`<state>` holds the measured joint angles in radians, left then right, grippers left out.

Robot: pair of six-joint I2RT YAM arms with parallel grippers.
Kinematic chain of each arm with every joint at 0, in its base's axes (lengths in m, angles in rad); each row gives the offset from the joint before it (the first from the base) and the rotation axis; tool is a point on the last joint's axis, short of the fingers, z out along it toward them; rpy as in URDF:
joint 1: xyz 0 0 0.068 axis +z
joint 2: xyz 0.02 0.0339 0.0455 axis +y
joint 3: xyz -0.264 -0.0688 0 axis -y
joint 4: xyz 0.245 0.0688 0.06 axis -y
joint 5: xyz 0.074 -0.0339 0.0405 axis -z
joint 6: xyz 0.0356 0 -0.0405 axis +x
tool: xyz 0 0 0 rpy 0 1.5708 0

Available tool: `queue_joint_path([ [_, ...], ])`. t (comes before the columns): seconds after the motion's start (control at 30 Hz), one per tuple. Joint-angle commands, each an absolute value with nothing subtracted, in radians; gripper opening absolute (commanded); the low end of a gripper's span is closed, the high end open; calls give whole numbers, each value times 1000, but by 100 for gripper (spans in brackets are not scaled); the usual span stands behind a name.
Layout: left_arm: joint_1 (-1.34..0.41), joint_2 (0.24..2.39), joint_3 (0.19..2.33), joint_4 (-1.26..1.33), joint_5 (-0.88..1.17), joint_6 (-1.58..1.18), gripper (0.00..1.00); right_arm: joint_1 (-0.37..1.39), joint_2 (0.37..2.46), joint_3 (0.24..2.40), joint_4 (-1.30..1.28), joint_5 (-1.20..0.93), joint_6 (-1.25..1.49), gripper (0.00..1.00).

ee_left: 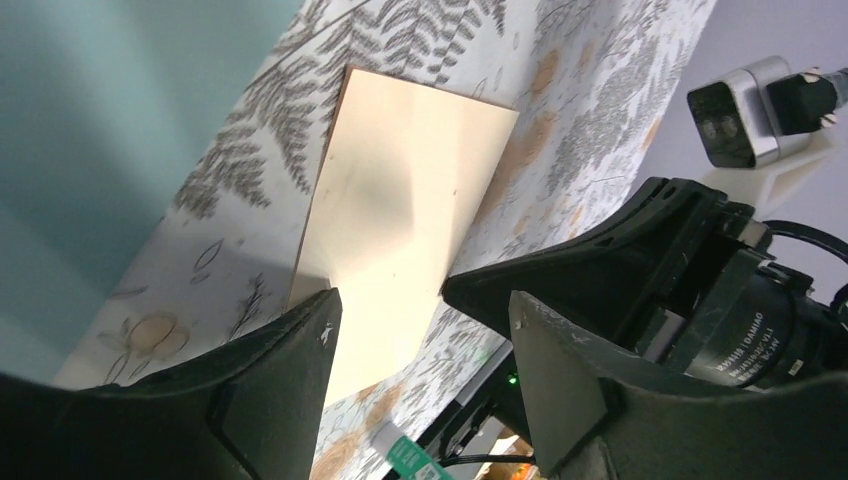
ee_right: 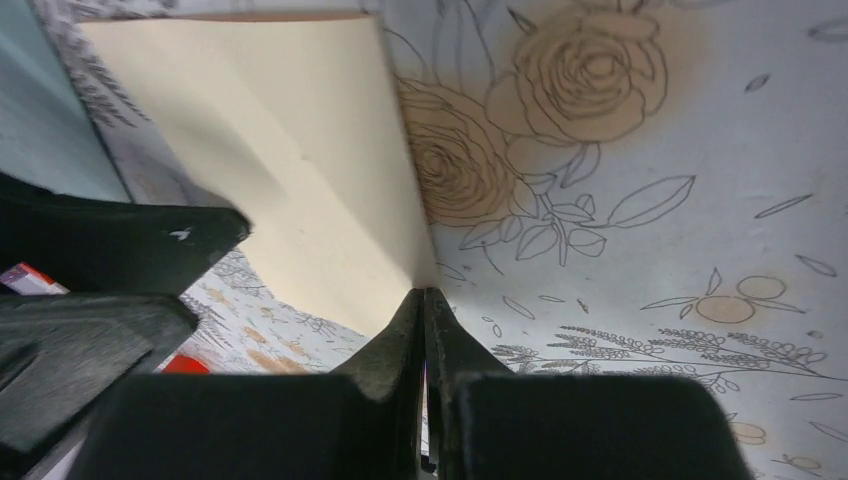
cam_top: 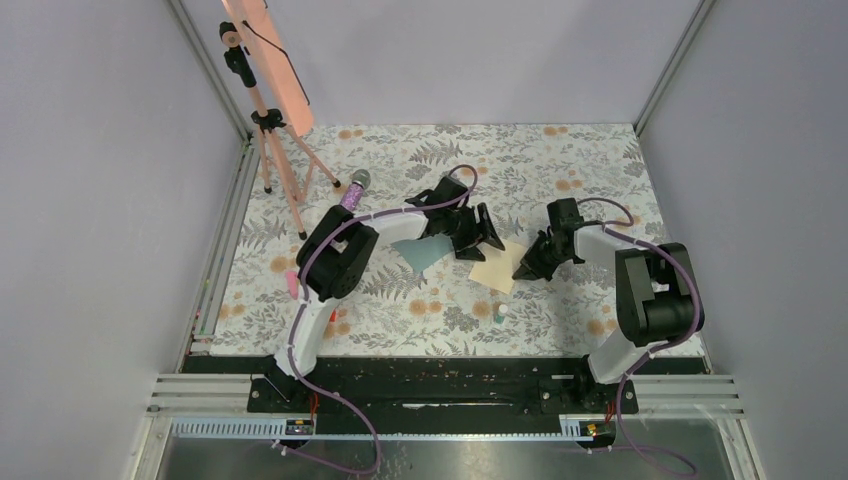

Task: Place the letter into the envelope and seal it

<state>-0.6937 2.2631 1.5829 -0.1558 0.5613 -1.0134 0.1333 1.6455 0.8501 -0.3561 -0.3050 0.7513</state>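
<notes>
The letter (cam_top: 500, 265), thin, light, limp paper that will likely bow and skid, lies just right of the envelope (cam_top: 420, 250). It is best taken by an edge, and the right gripper (ee_right: 425, 300) is pinched tight on the edge away from the envelope. The left gripper (ee_left: 425, 310) hangs wide and empty over the side nearer the envelope, and beneath is a floral tablecloth (cam_top: 580, 160) between plain grey walls (cam_top: 100, 200), with a tripod (cam_top: 268, 125) well to the left of the envelope.
</notes>
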Motion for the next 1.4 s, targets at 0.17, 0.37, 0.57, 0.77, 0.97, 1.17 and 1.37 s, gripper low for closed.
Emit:
queue_joint_path([
  [0.17, -692, 2171, 1496, -264, 470, -941, 65, 173, 1695, 843, -284, -291, 816, 0],
  [0.37, -691, 2057, 1440, -119, 512, -984, 65, 173, 1706, 835, -277, -266, 820, 0],
  [0.57, -689, 2139, 1470, -62, 520, -1018, 65, 174, 1690, 813, -263, -288, 826, 0],
  [0.77, -689, 2221, 1504, -209, 472, -984, 65, 181, 1559, 756, -228, -263, 845, 0],
  [0.97, -684, 2210, 1436, -223, 495, -978, 65, 182, 1564, 749, -201, -261, 843, 0],
  [1.17, -685, 2210, 1421, -224, 498, -968, 65, 188, 1606, 797, -175, -276, 862, 0],
  [1.37, -684, 2212, 1438, -238, 499, -952, 65, 200, 1654, 869, -174, -300, 856, 0],
])
